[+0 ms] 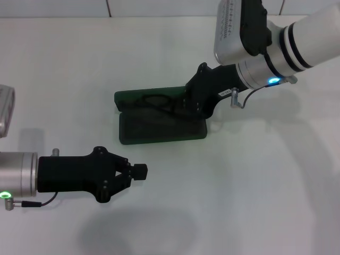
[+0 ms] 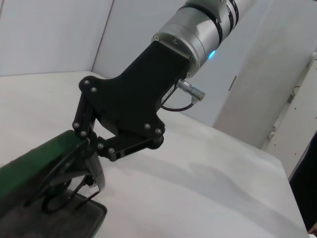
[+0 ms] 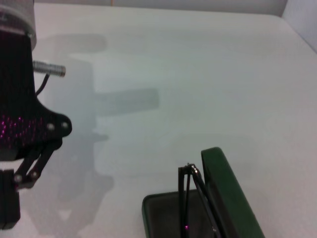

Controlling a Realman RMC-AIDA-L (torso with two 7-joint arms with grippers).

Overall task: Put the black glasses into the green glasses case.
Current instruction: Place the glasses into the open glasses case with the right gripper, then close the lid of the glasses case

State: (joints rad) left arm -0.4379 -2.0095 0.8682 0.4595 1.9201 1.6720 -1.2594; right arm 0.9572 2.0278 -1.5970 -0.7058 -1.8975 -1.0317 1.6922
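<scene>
The green glasses case lies open in the middle of the table, its lid raised at the back. The black glasses are held tilted over the case. My right gripper reaches down at the case's right end and is shut on the glasses. The left wrist view shows that gripper pinching the thin frame above the dark lining, beside the green wall. In the right wrist view the temple arms stand beside the case's green edge. My left gripper hovers shut, in front of the case.
The white table carries nothing else near the case. A grey device shows at the far left edge. The table's back edge meets a wall.
</scene>
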